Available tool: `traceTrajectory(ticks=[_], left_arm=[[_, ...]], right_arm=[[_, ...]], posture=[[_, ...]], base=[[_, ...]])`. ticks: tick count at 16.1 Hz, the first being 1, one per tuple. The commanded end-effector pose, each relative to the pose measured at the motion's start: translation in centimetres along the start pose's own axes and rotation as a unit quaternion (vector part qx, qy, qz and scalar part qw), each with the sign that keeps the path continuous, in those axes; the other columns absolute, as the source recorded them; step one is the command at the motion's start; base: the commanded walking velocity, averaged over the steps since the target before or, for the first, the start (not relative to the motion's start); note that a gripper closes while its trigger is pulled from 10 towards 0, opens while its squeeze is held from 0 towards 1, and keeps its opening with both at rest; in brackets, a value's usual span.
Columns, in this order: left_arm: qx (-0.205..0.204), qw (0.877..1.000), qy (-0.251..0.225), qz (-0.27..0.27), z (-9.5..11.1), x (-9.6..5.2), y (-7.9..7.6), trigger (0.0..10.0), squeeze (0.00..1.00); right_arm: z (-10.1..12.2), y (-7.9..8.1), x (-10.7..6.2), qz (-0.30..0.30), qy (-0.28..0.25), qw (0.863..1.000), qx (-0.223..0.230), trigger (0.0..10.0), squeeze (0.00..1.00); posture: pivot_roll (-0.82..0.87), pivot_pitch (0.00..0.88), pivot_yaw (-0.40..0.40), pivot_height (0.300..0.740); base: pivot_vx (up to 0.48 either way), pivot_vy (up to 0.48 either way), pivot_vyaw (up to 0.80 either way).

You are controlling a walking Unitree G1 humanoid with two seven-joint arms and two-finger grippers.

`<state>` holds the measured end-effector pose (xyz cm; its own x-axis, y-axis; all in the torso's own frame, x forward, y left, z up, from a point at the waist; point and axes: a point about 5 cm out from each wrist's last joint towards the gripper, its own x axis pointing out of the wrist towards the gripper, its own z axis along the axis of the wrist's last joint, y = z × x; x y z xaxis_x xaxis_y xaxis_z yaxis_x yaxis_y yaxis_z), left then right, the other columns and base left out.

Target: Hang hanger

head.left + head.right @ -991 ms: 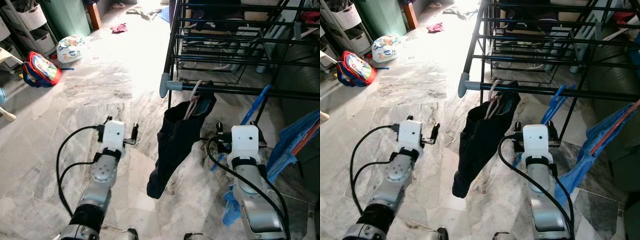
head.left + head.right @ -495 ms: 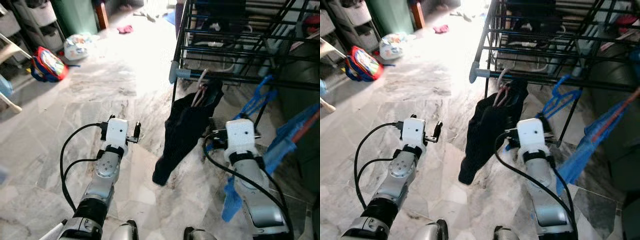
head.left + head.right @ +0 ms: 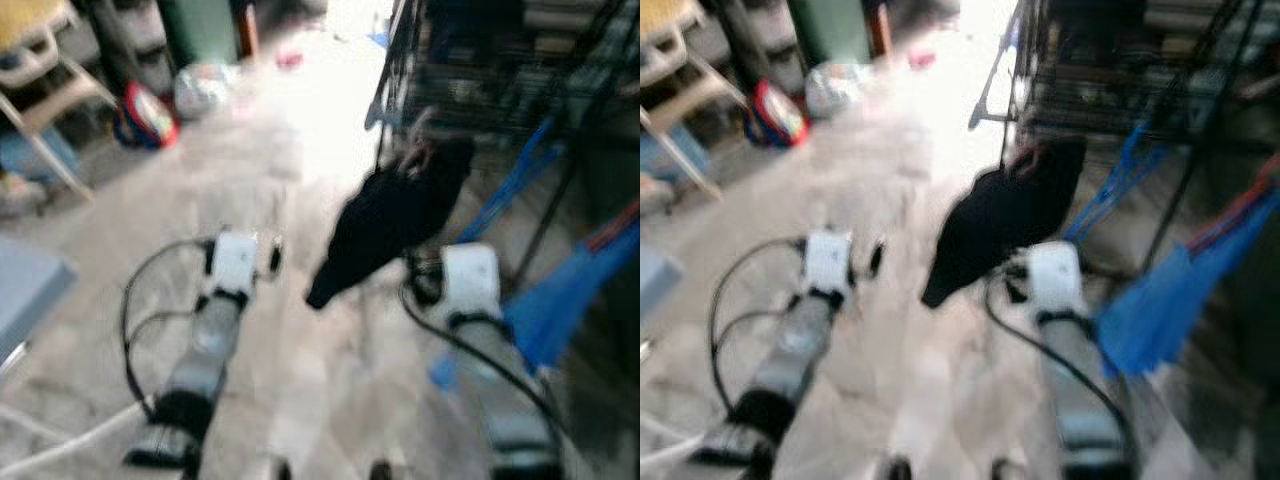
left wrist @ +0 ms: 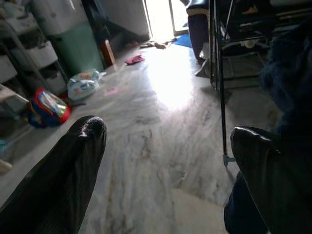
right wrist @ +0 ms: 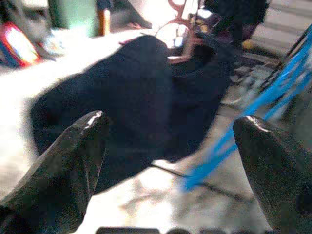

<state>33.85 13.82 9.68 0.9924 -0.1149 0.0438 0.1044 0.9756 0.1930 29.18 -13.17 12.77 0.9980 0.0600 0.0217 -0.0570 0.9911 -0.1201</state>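
Your robot's two silver arms reach forward, blurred in the head views, flanking the hanging dark garment (image 3: 390,225). Left gripper (image 4: 168,146) and right gripper (image 5: 170,146) both spread wide, holding nothing.

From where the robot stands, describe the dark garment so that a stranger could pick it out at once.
Start at the black metal drying rack on the right side of the marble floor. From its front rail, on a pinkish hanger, hangs the dark garment. It is nearly black, while the cloth beside it is bright blue.
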Motion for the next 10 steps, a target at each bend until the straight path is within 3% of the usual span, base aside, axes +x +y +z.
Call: traceTrajectory(ticks=[1,2,3,6,10], left_arm=[[-0.004,1.000,0.003,0.005,-0.2,-0.1,0.0,10.0,0.00],[-0.003,1.000,0.003,0.006,-0.3,-0.1,0.0,10.0,0.00],[-0.003,1.000,0.005,0.006,-0.4,-0.1,-0.1,10.0,0.00],[-0.002,1.000,0.011,0.003,-0.7,0.0,-0.5,10.0,0.00],[-0.002,1.000,0.027,0.000,-1.4,-0.2,-0.8,10.0,0.00]], right_arm=[[-0.1,0.0,0.1,0.000,-0.002,1.000,-0.020,10.0,0.00],[-0.1,0.1,0.3,-0.007,-0.005,0.999,-0.054,10.0,0.00],[-0.6,0.2,0.2,0.010,0.017,0.999,-0.035,10.0,0.00],[-0.9,0.0,-0.3,0.009,0.014,1.000,-0.017,10.0,0.00],[-0.9,0.5,-0.5,0.027,0.009,0.999,-0.015,10.0,0.00]], posture=[[-0.02,0.120,0.063,0.740],[-0.02,0.118,0.063,0.740],[-0.03,0.117,0.064,0.740],[-0.04,0.117,0.062,0.740],[-0.05,0.121,0.061,0.740]], base=[[-0.240,0.000,0.00],[-0.240,0.000,0.00],[-0.240,0.000,0.00],[-0.084,0.000,0.00],[-0.251,0.000,0.00]])
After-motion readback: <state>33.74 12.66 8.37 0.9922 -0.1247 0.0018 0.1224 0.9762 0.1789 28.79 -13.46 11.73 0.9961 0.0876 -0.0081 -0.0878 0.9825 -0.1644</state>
